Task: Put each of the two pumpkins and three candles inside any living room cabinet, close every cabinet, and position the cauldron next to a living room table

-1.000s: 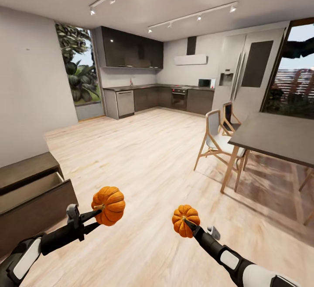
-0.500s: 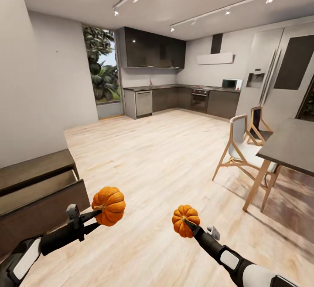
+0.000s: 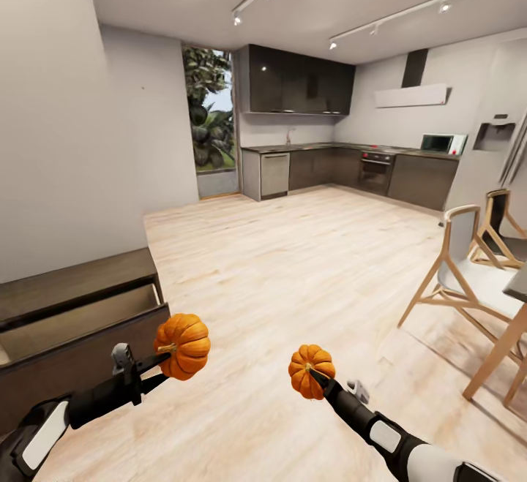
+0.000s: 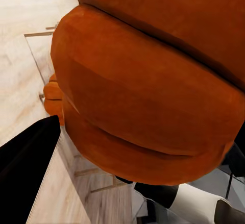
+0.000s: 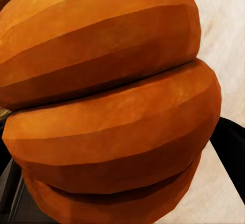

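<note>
Head view has swung leftward over the last second: the kitchen units, the pale-seated wooden chair (image 3: pixel 468 277) and the edge of the dining table (image 3: pixel 517 286) have all slid toward the right, while the long low dark-brown wood cabinet (image 3: pixel 73 343) has come further into frame at the left. That shift is the camera and base turning, not the furniture moving. Both arms sit at the same place in the frame as before, so the load is simply being carried round.

Each arm holds a pumpkin. The left gripper (image 3: pixel 155 362) is clamped on the larger round ribbed bright-orange pumpkin (image 3: pixel 183 345), held up just beside the cabinet's near corner. The right gripper (image 3: pixel 318 378) is closed on the smaller ribbed orange pumpkin (image 3: pixel 310 370), out over the pale wood-plank floor (image 3: pixel 293 262). Both wrist views are crowded with orange rind at close range, the left pumpkin (image 4: pixel 153 96) and the right one (image 5: pixel 107 106), which fits a firm hold on each.

The cabinet's top drawer (image 3: pixel 80 317) stands pulled out, its pale interior showing and apparently bare from this angle. The turn reads as lining up for the drop: the left pumpkin is nearest and likely goes in first once the base closes the remaining gap. Neither pumpkin is over the opening yet. No candles or cauldron can be made out here
</note>
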Motion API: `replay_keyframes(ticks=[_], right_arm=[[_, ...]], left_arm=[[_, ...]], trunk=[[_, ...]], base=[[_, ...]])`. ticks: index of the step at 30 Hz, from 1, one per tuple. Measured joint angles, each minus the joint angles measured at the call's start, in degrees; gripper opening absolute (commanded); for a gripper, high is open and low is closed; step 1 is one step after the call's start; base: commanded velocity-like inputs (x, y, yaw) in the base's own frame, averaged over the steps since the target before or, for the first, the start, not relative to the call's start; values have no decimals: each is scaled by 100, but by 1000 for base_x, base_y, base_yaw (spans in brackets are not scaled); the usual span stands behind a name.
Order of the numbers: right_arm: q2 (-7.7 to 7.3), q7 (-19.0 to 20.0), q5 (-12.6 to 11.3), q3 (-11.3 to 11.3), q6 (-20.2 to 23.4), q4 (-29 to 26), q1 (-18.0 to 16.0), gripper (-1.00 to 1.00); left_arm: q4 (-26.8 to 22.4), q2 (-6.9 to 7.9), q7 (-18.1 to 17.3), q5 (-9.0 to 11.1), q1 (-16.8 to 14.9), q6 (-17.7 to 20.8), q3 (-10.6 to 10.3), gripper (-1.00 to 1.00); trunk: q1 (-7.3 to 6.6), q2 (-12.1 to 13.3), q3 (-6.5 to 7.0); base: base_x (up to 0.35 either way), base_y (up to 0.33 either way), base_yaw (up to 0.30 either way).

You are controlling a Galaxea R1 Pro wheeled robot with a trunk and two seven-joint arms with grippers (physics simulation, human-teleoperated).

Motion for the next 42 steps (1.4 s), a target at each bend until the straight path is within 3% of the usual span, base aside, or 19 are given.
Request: replay_keyframes(ticks=[12, 42], right_arm=[[3, -1, -2, -3, -14, 0, 0, -100], [4, -1, 9, 11, -10, 0, 0, -100]], left_arm=[[0, 0, -4, 0, 0, 2, 12, -100], [5, 7, -5, -2, 0, 1, 17, -100]], trunk=[[1, 0, 0], [2, 0, 0]], base=[[193, 0, 289], [3, 0, 289]])
